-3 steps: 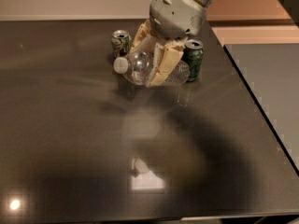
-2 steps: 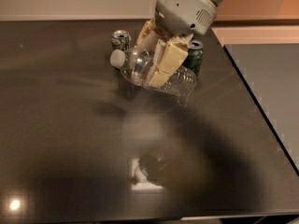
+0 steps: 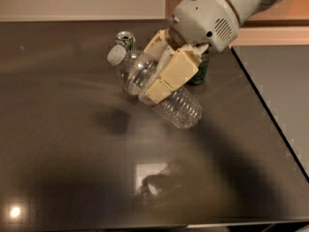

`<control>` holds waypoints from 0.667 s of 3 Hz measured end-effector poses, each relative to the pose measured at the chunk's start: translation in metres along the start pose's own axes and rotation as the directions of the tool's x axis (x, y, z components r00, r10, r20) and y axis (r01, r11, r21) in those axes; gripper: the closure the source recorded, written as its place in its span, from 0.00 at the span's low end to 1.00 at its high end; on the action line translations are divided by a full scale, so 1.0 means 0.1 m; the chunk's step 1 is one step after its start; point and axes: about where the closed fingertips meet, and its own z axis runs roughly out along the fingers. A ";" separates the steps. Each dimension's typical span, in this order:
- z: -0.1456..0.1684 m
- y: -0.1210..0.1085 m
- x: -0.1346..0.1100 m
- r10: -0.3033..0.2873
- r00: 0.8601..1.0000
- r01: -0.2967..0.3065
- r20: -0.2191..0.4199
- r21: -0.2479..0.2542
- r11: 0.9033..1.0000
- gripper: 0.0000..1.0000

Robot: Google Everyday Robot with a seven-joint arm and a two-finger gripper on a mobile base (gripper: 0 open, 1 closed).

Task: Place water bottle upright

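The water bottle (image 3: 179, 109) is clear ribbed plastic with a white cap at its upper left end. It is held off the dark table (image 3: 63, 144), tilted, cap up-left and base down-right. My gripper (image 3: 161, 74) is shut on the water bottle's middle, its cream fingers (image 3: 175, 74) clamped across the body. The label band is mostly hidden by the fingers. The bottle's shadow and reflection show on the table below.
A white soda can (image 3: 125, 38) stands behind the bottle's cap. A green soda can (image 3: 199, 70) stands behind the gripper, mostly hidden by it. The table's right edge runs diagonally at the right, with a lighter counter (image 3: 285, 81) beyond it.
The gripper has lifted the bottle off the table and brought it nearer the camera. The bottle has tilted from lying flat to cap-up at an angle.
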 end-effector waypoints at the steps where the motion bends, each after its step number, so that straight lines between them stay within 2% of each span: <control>1: 0.01 0.06 -0.06 -0.004 0.992 0.002 0.122 0.018 1.000 1.00; 2: -0.01 0.05 -0.11 -0.030 0.975 0.021 0.222 0.045 0.999 1.00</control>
